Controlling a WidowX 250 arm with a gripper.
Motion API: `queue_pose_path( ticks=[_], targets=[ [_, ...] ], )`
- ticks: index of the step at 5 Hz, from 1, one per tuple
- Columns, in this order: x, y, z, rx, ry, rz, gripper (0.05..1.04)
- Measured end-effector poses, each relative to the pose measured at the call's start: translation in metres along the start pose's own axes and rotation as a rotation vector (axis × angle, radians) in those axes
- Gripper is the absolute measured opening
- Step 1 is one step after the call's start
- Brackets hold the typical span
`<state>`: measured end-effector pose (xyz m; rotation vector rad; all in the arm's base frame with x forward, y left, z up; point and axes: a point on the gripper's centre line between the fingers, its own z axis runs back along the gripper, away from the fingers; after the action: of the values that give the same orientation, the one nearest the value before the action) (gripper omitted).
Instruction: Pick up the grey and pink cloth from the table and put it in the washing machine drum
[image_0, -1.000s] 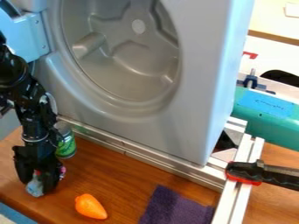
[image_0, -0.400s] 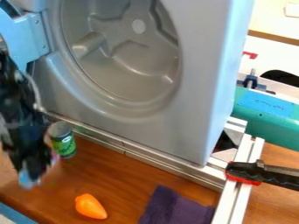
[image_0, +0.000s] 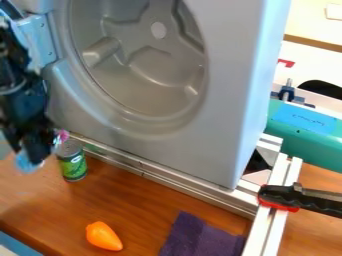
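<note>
Just left of the can (image_0: 72, 167), we see the black gripper (image_0: 37, 145) at the end of the black arm (image_0: 19, 95). It points down, and its tips are closed on a light blue thing (image_0: 26, 163). We cannot tell how wide the gap between the tips is. The blue thing pokes out low on the side away from the can, and it looks held up over the wood. We also see a pink bit (image_0: 62, 135) on the gripper's other side, right by the can's top. We cannot tell if the pink bit and the blue thing are one thing.

The can stands up on the brown table (image_0: 127, 205) and has a green side. Behind the can we see a big grey machine (image_0: 230, 100) with a round hollow in it. Metal bars (image_0: 170, 185) run from behind the can off to the right, under the machine. In front of the can and a bit to the right, we see an orange toy (image_0: 103, 236) lying on the table. Farther right of the can and nearer to us lies a purple cloth (image_0: 200, 237). Well to the right of the can, a black and red clamp (image_0: 284, 196) sits on the bars.
</note>
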<state>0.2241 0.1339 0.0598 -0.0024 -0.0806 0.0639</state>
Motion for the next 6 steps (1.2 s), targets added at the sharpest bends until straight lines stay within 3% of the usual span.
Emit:
queue_pose_path(
  ticks=[1, 2, 3, 4, 6],
  targets=[
    [0.038, -0.014, 0.015, 0.019, -0.115, -0.111, 0.388],
    [0.075, -0.025, 0.027, 0.042, -0.264, -0.18, 0.388],
    [0.103, -0.04, 0.024, 0.07, -0.333, -0.195, 0.388],
    [0.125, -0.039, 0.011, 0.063, -0.344, -0.156, 0.388],
    [0.17, -0.038, -0.021, 0.035, -0.3, -0.102, 0.388]
  ],
)
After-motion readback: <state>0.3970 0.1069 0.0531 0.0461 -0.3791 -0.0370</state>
